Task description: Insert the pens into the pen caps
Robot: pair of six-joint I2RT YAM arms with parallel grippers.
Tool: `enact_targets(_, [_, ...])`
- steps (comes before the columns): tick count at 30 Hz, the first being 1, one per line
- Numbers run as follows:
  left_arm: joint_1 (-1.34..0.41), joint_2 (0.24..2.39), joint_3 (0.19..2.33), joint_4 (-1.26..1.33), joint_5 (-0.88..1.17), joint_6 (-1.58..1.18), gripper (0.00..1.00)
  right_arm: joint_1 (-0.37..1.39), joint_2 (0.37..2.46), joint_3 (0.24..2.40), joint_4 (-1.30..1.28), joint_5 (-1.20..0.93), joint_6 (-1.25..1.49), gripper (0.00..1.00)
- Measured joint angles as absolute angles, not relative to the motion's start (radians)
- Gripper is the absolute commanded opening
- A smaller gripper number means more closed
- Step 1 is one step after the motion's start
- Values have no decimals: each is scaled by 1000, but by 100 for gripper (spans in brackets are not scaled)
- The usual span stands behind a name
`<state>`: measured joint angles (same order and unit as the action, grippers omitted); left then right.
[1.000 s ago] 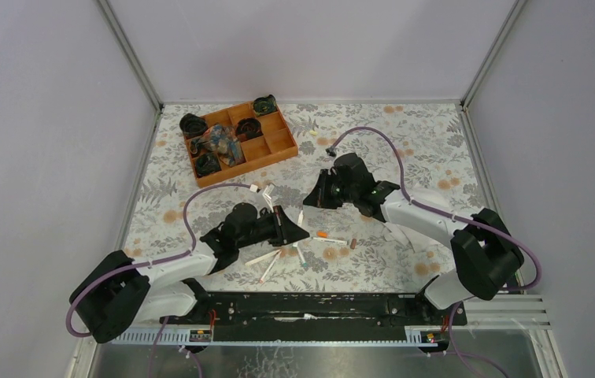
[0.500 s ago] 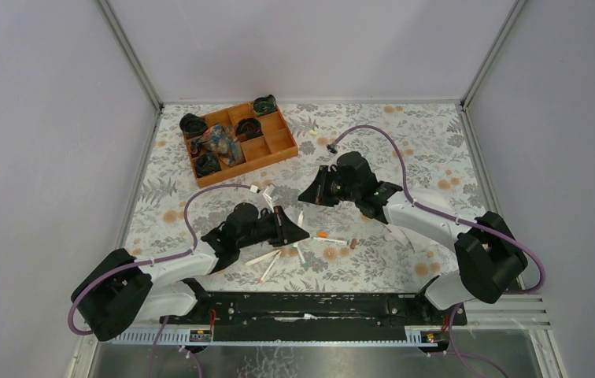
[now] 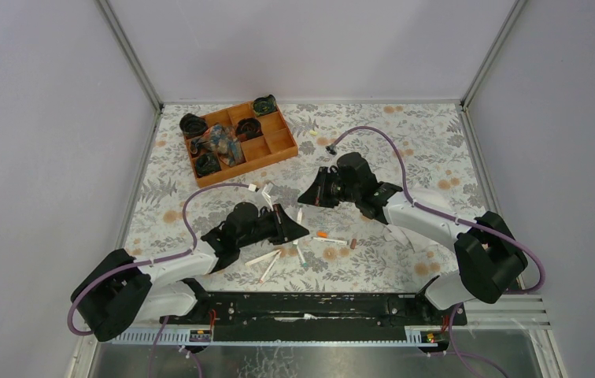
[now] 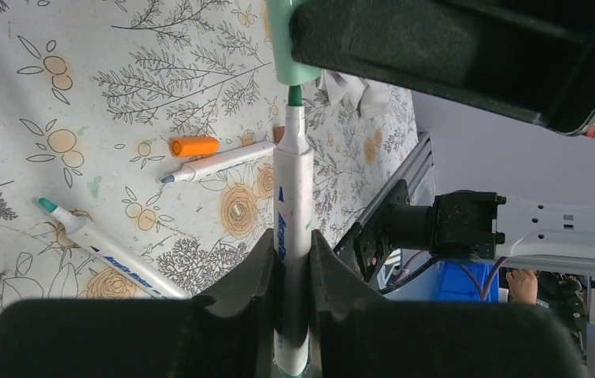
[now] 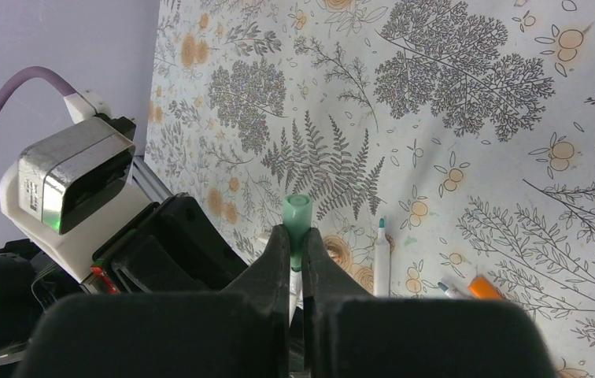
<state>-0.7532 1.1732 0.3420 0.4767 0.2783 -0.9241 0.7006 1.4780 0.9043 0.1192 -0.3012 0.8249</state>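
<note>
My left gripper (image 3: 297, 228) is shut on a white pen (image 4: 293, 228) with a green tip (image 4: 295, 96). My right gripper (image 3: 308, 197) is shut on a green pen cap (image 5: 297, 216), also seen in the left wrist view (image 4: 288, 47). The pen's tip sits right at the cap's open mouth, in line with it, above the table. Loose pens lie below: one by an orange cap (image 4: 195, 146), one with a teal tip (image 4: 101, 242), others in the top view (image 3: 263, 257). A brown cap (image 3: 355, 242) lies to the right.
An orange compartment tray (image 3: 277, 146) with black parts stands at the back left. The small white pieces (image 3: 267, 189) behind the left gripper are its camera and mount. A yellowish cap (image 3: 314, 133) lies far back. A black rail (image 3: 302, 307) runs along the near edge.
My right gripper has shifted slightly left and up with the green cap. The left gripper has stayed at about the same height with the pen.
</note>
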Motion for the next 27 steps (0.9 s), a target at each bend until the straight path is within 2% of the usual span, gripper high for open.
enact_targets(27, [-715,1202,354,508,271,-949,0,698,1478,879,194,-318,827,0])
